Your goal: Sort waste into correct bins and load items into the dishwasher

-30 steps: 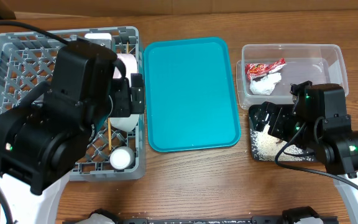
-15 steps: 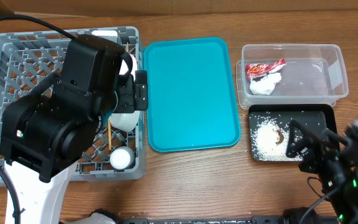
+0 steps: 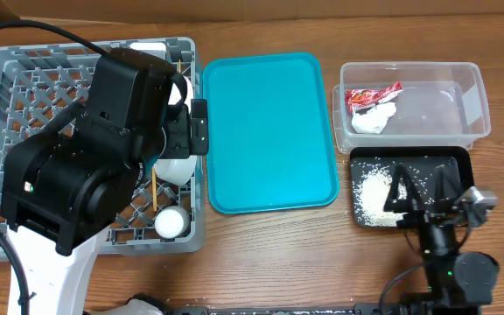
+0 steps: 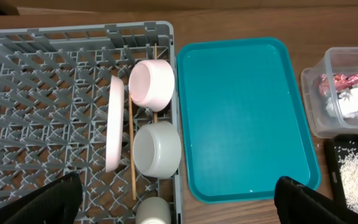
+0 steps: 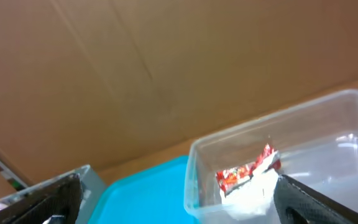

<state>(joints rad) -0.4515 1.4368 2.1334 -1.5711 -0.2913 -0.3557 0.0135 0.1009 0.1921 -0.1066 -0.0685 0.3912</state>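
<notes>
Overhead: shifted a little right over black tray (image 3: 458,159), right claw (image 3: 423,187) spread, empty (left claw (image 4: 181,200) spread too); rice (image 3: 372,194) delivered, sorting probably finished.

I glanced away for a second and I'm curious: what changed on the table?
The right end effector, open and empty, shifted a little to the right over the flat black rectangular tray, uncovering most of the loose white rice. The left arm shifted slightly over the grey plastic dish rack. Everything else stayed put.
</notes>
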